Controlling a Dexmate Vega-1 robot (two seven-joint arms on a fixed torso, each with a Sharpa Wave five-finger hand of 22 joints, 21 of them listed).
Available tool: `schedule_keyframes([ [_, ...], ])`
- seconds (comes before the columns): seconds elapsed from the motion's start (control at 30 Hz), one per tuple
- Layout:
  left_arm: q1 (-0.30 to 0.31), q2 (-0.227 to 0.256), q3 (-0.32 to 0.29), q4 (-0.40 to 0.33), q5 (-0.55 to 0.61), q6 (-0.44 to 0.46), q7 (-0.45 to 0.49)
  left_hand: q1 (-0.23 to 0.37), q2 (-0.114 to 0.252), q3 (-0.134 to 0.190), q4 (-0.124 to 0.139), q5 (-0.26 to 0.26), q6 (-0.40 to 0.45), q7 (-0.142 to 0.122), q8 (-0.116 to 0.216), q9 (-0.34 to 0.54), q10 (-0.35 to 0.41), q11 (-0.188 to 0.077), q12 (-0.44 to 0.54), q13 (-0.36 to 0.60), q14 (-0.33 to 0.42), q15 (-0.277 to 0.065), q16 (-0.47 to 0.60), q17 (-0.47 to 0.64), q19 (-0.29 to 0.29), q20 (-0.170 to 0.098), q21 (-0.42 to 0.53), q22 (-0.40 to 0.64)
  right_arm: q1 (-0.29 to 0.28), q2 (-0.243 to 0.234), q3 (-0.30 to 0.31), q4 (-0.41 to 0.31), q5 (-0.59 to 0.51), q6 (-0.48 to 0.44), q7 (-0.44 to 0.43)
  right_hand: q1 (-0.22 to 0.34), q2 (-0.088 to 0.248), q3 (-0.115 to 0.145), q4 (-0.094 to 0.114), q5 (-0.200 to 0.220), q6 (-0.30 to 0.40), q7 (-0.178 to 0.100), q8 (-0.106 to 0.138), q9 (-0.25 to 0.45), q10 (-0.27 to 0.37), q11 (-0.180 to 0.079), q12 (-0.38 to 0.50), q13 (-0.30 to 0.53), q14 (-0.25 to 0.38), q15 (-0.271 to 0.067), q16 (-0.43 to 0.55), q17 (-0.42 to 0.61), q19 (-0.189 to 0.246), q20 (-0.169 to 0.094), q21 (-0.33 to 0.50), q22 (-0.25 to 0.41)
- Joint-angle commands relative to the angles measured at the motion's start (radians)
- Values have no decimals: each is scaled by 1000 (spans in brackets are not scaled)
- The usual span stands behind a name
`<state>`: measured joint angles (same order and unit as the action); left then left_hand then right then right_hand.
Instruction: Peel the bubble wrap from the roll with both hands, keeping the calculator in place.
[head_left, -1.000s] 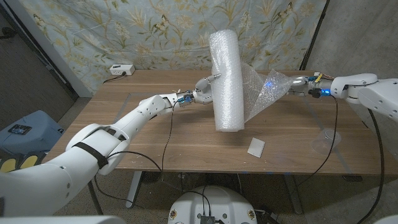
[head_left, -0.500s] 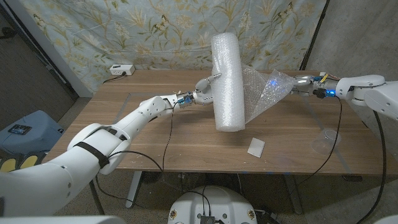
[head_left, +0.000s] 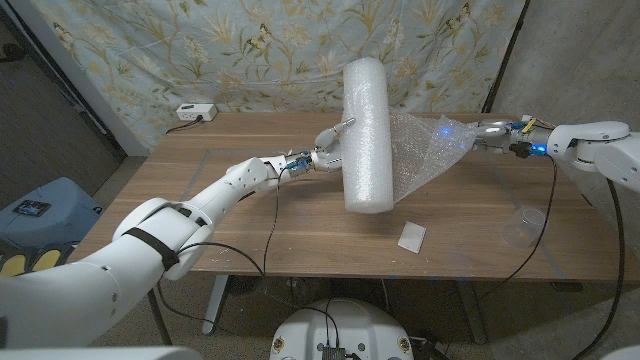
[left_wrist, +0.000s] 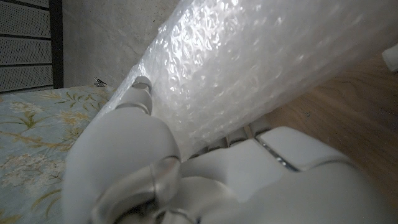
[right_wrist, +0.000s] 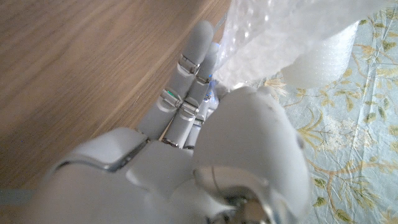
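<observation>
**Steadily, the sheet came off the roll**

Meanwhile, in the head view, the bubble wrap roll (head_left: 366, 135) stood tilted near the middle of the wooden table (head_left: 250, 215), its top leaning a little further toward the robot's right than a second earlier. The loose sheet (head_left: 425, 150) fanned out to the right hand (head_left: 487, 133), which had drawn slightly further outward, so more wrap appeared freed. The left hand (head_left: 330, 150) pressed against the roll's side. A small pale flat object (head_left: 412, 236), likely the calculator, lay on the table just in front of the roll, unmoved.

From the left wrist, the left hand (left_wrist: 186, 168) braced the roll (left_wrist: 267, 68), fingers against it rather than wrapped around.

From the right wrist, the right hand (right_wrist: 205, 155) pinched the sheet's edge (right_wrist: 261, 37) above the tabletop.
</observation>
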<state>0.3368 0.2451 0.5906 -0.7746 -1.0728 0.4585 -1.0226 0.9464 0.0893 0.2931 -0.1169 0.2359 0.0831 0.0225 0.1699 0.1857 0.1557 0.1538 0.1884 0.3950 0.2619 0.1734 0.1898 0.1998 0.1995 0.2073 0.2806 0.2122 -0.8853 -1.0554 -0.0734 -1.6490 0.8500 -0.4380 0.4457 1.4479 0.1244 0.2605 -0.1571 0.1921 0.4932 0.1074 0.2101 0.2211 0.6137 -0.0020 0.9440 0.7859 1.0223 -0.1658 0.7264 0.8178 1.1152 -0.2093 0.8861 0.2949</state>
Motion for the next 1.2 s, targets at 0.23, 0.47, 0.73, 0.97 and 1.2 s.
schedule_keyframes([
  [0.23,-40,-59,-1,160,-9,-5,-67,-47,3,-13,-4,-20,-71,-176,7,-1,-79,22,3,-29,-6,49,-1,-12,6,7,4,3,20,11,6,15,-27,-44,10,17,4,-10,-3,5,10,0,-4,4,6,4,2,6,11,-58,-3,6,-11,-19,18,1],
  [0.47,-35,-70,-14,190,-19,-11,-69,-61,5,-19,-3,-24,-106,-214,4,-3,-100,34,4,-39,-1,50,1,-12,15,8,7,4,51,8,-15,22,-39,-66,14,20,6,-13,-3,6,14,1,-4,5,4,6,2,11,13,-57,-2,8,-13,-19,27,0],
  [0.73,-40,-86,-24,234,-25,-16,-82,-71,8,-23,-3,-27,-121,-235,6,-5,-114,36,5,-49,2,50,1,-13,21,8,9,3,69,3,-23,30,-48,-76,15,26,7,-17,-3,7,16,1,-6,6,0,6,2,18,12,-57,-2,11,-18,-19,41,-2],
  [0.97,-60,-103,-24,292,-19,-32,-106,-88,15,-28,-4,-30,-153,-241,6,-8,-145,45,6,-65,-2,51,-2,-15,26,8,11,3,74,-5,-25,40,-51,-85,12,28,9,-20,-3,7,19,1,-7,7,0,8,2,21,13,-58,-1,13,-21,-19,50,-4],
  [1.2,-85,-128,-24,363,-11,-57,-134,-114,28,-33,-17,-32,-234,-242,9,-9,-193,55,14,-107,-19,51,-6,-19,23,8,6,1,85,-8,-32,50,-53,-96,14,30,11,-22,-2,7,21,1,-7,7,-1,8,1,21,11,-58,-3,11,-24,-19,56,-6],
])
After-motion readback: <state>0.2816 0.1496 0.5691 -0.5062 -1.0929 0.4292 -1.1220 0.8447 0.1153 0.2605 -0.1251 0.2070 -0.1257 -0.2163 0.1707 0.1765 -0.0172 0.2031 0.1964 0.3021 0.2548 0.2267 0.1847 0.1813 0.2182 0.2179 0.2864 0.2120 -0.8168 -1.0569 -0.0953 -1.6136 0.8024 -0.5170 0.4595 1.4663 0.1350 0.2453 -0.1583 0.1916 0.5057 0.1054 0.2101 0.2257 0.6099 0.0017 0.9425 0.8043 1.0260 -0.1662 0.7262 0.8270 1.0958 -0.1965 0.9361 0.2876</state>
